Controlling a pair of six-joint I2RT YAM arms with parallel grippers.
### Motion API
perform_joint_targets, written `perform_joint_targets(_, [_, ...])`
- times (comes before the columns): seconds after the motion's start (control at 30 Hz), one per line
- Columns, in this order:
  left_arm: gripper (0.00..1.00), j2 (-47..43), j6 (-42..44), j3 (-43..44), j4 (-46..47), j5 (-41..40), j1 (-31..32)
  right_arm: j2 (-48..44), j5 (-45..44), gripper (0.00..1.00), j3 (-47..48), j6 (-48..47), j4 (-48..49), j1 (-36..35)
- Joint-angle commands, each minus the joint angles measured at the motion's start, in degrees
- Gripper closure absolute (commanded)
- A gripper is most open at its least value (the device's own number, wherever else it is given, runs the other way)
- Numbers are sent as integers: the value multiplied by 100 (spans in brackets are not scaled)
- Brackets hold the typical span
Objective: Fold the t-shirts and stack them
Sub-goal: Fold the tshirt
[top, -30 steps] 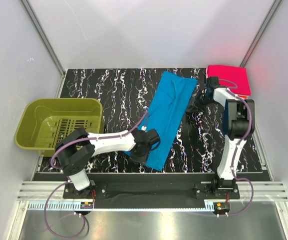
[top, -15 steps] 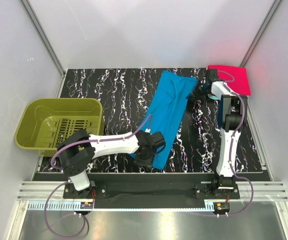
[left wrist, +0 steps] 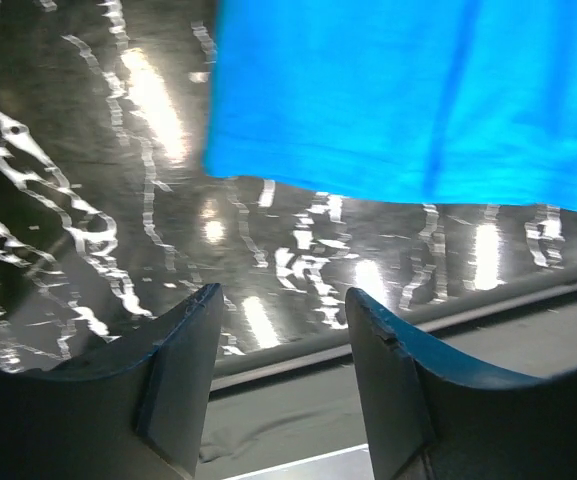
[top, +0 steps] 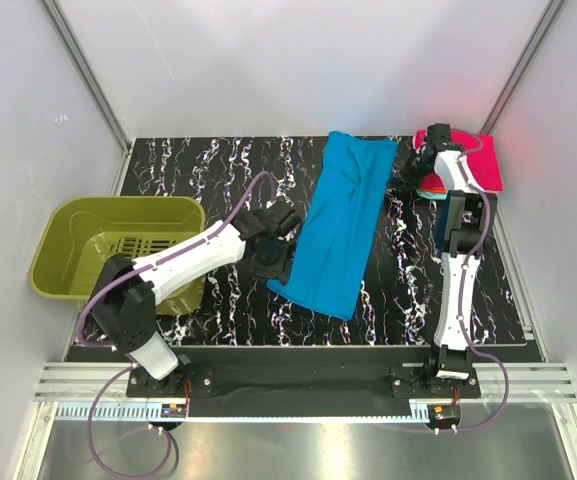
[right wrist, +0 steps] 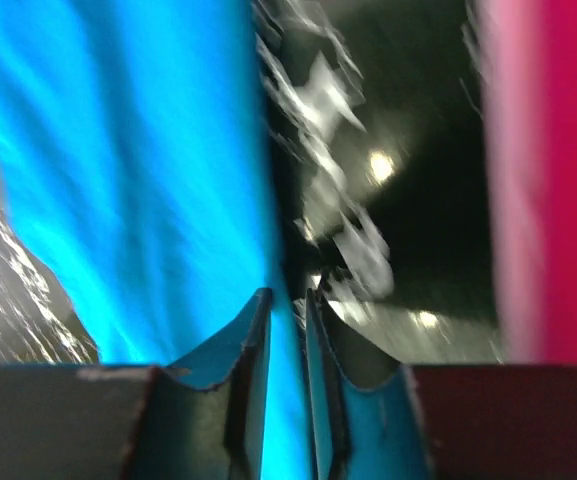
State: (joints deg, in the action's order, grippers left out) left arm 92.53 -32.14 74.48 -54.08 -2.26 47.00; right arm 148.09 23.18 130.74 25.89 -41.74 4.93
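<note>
While the blue t-shirt (top: 340,222) lies as a long folded strip slanting across the middle of the tabletop (top: 208,180), the step in hand looks like the crosswise fold that shortens it before stacking. The left claw (left wrist: 283,300) hangs spread and empty over bare tabletop, just beside the strip's near left edge. The right claw (right wrist: 286,298) is at the far right, between the strip's far corner and the magenta t-shirt (top: 476,160) folded in the far right corner. Its fingers stand close together with a thin gap, and the blur hides whether any cloth is pinched there.

To fold well, I judge that each claw should take one corner of the same short hem and catch every layer. They should lift only enough to clear the cloth below, then carry the hem straight along the strip so the edges meet. Soft cloth is likely to drag and skew if one side leads. The olive basket (top: 56,245) plays no part.
</note>
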Motion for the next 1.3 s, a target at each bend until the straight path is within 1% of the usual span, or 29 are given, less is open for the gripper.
perform_joint_targets(0.0, [42, 98, 506, -179, 134, 41, -269, -1207, -252, 71, -941, -120, -618, -27])
perform_joint_targets(0.03, [42, 229, 533, -188, 292, 137, -340, -1526, -218, 70, -1380, -76, -486, -36])
perform_joint_targets(0.07, [42, 317, 577, -153, 372, 191, -402, -1842, -217, 67, -2298, -23, -311, -36])
perform_joint_targets(0.1, [42, 405, 699, -118, 468, 469, -446, -2446, -243, 67, -2725, 99, 13, -45])
perform_joint_targets(0.13, [40, 615, 744, -83, 634, 542, -446, -2730, -200, 66, -3138, 135, 164, -53])
perform_joint_targets(0.17, [40, 756, 779, 48, 645, 586, -446, -2985, -174, 66, -3803, 162, 279, -71])
perform_joint_targets(0.2, [41, 897, 832, 110, 636, 647, -455, -3440, -156, 66, -4080, 179, 341, -106])
perform_joint_targets(0.23, [41, 1098, 832, 128, 662, 622, -447, -3654, -147, 66, -4344, 162, 342, -219])
perform_joint_targets(0.27, [42, 1161, 806, 111, 662, 526, -446, -3873, -173, 66, -4825, 136, 359, -307])
perform_joint_targets(0.3, [42, 1205, 762, 85, 662, 386, -446, -4328, -226, 67, -5064, 110, 359, -387])
perform_joint_targets(0.37, [44, 1232, 727, -116, 820, 341, -447, -4752, -287, 67, -5696, 118, 350, -703])
perform_joint_targets(0.4, [46, 1224, 701, -187, 864, 358, -446, -5163, -331, 67, -5882, 101, 359, -808])
perform_joint_targets(0.43, [50, 1206, 683, -249, 943, 375, -446, -5350, -375, 67, -6050, 109, 333, -922])
perform_joint_targets(0.47, [61, 1180, 657, -397, 987, 410, -438, -5535, -428, 68, -6347, 135, 298, -1080])
perform_joint_targets(0.5, [65, 1145, 578, -495, 1136, 480, -429, -5893, -480, 69, -6498, 170, 263, -1169])
perform_joint_targets(0.57, [74, 995, 481, -801, 1294, 612, -385, -6238, -568, 71, -6945, 232, 236, -1362])
perform_joint_targets(0.6, [82, 934, 324, -899, 1417, 683, -307, -6536, -621, 72, -7087, 285, 210, -1424])
perform_joint_targets(0.67, [87, 749, 121, -1188, 1541, 727, -140, -6897, -674, 76, -7412, 329, 122, -1590])
perform_joint_targets(0.7, [90, 618, -97, -1268, 1637, 745, 122, -7021, -692, 77, -7509, 407, 70, -1635])
perform_joint_targets(0.83, [94, 363, -722, -1541, 1691, 718, 827, -7531, -630, 80, -7852, 689, 34, -1934])
perform_joint_targets(0.9, [94, 127, -942, -1629, 1700, 640, 1029, -7760, -805, 82, -7940, 942, 103, -2118])
perform_joint_targets(0.93, [84, 38, -987, -1716, 1691, 596, 1021, -7804, -858, 82, -8054, 1049, 174, -2180])
perform_joint_targets(0.97, [77, -59, -996, -1735, 1682, 543, 987, -7830, -876, 82, -8116, 1154, 270, -2241])
perform_joint_targets(1.03, [65, -235, -795, -1665, 1568, 420, 706, -7804, -920, 83, -8230, 1409, 560, -2390])
perform_joint_targets(1.07, [55, -244, -681, -1517, 1481, 376, 557, -7735, -955, 83, -8274, 1497, 674, -2444])
perform_joint_targets(1.1, [53, -236, -436, -1419, 1341, 263, 242, -7690, -964, 83, -8318, 1628, 902, -2496])
perform_joint_targets(1.17, [48, -148, -189, -1156, 1295, 78, -41, -7507, -912, 83, -8389, 1691, 1079, -2628])
perform_joint_targets(1.2, [47, 0, 30, -1068, 1252, 68, -286, -7436, -894, 83, -8380, 1700, 1141, -2672])
perform_joint_targets(1.27, [46, 194, 207, -822, 1225, 68, -455, -7304, -877, 84, -8345, 1674, 1168, -2742])
